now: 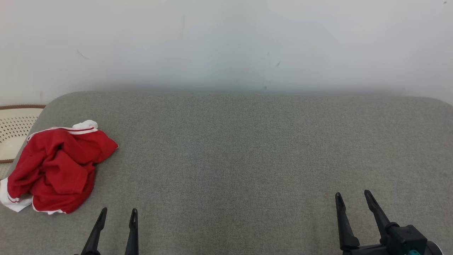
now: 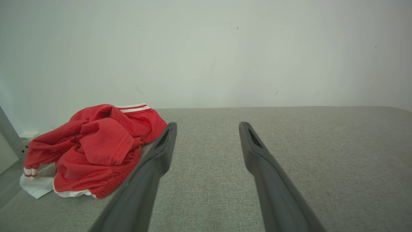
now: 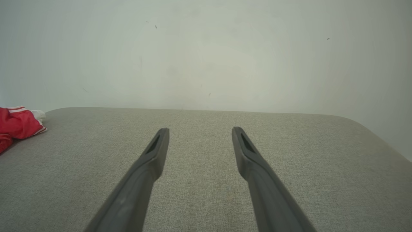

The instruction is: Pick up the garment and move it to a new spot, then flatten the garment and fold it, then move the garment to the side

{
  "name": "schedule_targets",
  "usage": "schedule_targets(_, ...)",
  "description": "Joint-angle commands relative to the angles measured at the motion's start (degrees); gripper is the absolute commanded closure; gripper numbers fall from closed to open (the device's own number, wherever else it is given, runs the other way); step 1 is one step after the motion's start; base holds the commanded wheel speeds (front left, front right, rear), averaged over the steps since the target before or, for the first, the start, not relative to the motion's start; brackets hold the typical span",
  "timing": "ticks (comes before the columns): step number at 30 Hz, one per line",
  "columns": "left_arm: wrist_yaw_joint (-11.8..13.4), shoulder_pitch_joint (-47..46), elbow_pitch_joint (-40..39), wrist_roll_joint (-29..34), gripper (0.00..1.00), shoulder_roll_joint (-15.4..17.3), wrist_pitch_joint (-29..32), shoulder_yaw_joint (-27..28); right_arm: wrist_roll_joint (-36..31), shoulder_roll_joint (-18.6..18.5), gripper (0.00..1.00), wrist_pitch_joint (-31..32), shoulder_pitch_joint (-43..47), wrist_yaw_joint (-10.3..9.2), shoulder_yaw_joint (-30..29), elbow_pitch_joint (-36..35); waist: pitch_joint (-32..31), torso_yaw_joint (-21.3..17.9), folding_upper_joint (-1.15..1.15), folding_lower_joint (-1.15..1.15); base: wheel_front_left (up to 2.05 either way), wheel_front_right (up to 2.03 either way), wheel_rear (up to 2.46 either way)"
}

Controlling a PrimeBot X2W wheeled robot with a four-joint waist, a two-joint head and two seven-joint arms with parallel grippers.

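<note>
Sitting at the near edge of the grey fabric surface [image 1: 247, 148]: both hands, both empty.

Left hand [image 1: 119, 210] is at 7 o'clock in the head view. Fingers are spread wide, released, nothing between them. Right hand [image 1: 353, 193] is at 5 o'clock, same state: fingers apart, released, holding nothing. Both point toward 12 o'clock, at the pale wall [image 1: 226, 42].

Garment [image 1: 56, 166] is red with white trim and red-white striped bands. It's crumpled in a heap at 9 o'clock on the surface, close to the left edge. Not flat, not folded. A white piece sticks out at the heap's 7 o'clock, and a smaller white bit at its 12 o'clock.

Left hand is near the heap, at its 5 o'clock, not touching. In the left wrist view the heap lies at 9 o'clock of the left finger. In the right wrist view part of the garment shows at 9 o'clock by the frame edge, well apart from the right hand.

Cream perforated thing with a brown rim [image 1: 16, 131] is at the garment's 10 o'clock, past the surface's left edge.
</note>
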Motion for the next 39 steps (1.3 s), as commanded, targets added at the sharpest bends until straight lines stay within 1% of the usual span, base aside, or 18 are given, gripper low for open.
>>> schedule_targets(1,-0.1,0.9,-0.3,-0.8,0.00,0.4,-0.4,0.1,0.2,-0.1,0.00,-0.1,0.1,0.04,0.0,-0.2,0.0,0.0,0.00,0.00,0.00,0.00,0.00)
schedule_targets(21,0.4,0.9,-0.3,-0.7,0.00,0.4,-0.4,0.2,5.6,-0.1,0.00,-0.5,0.4,0.04,-1.2,0.4,0.3,-0.1,0.00,0.00,0.00,0.00,0.00)
schedule_targets(39,0.3,0.8,0.0,-1.0,0.00,0.3,-0.4,0.4,6.7,-0.1,0.00,-0.4,0.1,0.04,-1.2,0.7,0.2,0.0,0.00,0.00,0.00,0.00,0.00)
